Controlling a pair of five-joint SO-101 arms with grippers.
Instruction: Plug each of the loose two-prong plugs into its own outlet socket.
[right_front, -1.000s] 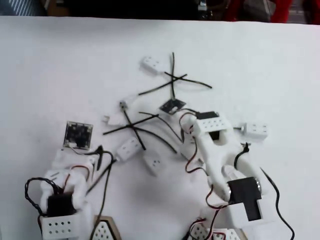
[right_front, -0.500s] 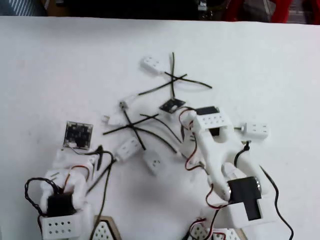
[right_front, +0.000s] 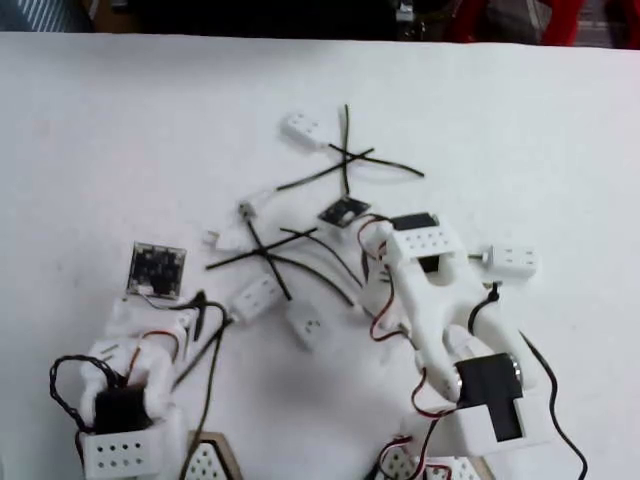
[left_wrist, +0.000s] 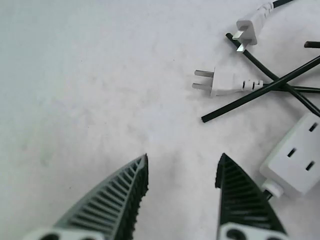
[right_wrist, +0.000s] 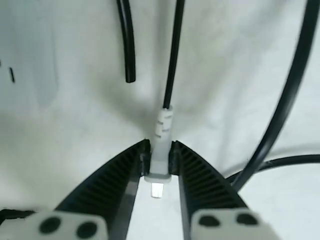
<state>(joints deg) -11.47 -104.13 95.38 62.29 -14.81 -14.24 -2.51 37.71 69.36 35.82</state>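
Note:
My right gripper (right_wrist: 160, 146) is shut on a white two-prong plug (right_wrist: 161, 127). The plug's black cord (right_wrist: 173, 55) runs away from it over the table, and a metal prong (right_wrist: 156, 190) shows between the fingers. In the high view this gripper (right_front: 372, 262) sits mostly under its own arm near the middle. My left gripper (left_wrist: 182, 157) stands open over bare table at the front left (right_front: 204, 303). Two loose white plugs (left_wrist: 225, 82) (left_wrist: 250, 27) lie beyond it. A white outlet socket (left_wrist: 295, 160) lies just beside one fingertip.
Several white outlet sockets lie about: one at the back (right_front: 303, 128), two near the middle (right_front: 258, 296) (right_front: 308, 325), one at the right (right_front: 512, 260). Short black cords (right_front: 345, 160) cross each other in the centre. The white table (right_front: 120, 130) is bare at the far left.
The right arm's wrist has shifted slightly toward the far side of the table with the plug held. The left arm has kept still.

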